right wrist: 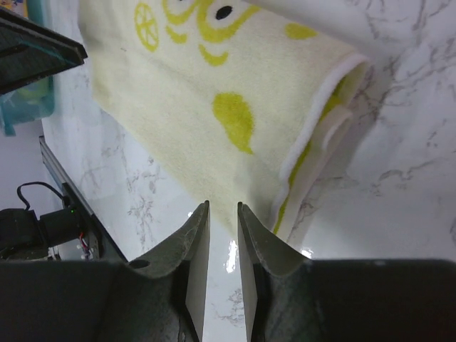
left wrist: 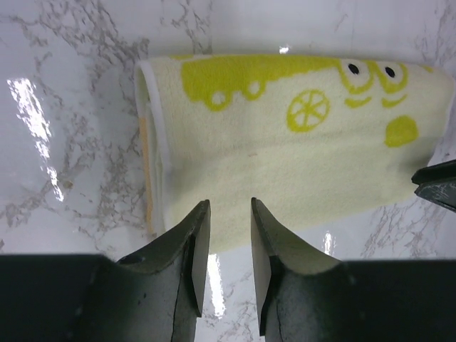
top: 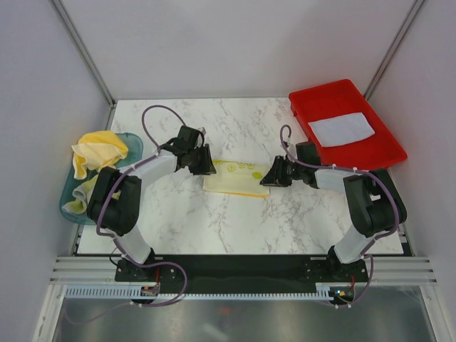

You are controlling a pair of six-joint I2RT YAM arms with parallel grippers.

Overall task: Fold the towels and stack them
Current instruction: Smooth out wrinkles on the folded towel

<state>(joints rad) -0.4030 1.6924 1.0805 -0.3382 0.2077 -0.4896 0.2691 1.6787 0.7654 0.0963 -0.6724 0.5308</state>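
The left arm [top: 153, 167] and the right arm [top: 333, 178] are built alike, with pale grey-white links set between bulky black joint housings. A thin purple cable [top: 153, 112] loops off the upper part of each arm, and another trails from each black base [top: 135, 267]. The left tool [left wrist: 229, 208] and the right tool [right wrist: 223, 208] are matte black. Each has two tapered fingers [left wrist: 189, 249] with flat, lighter grey inner faces, rising from a broad black body.
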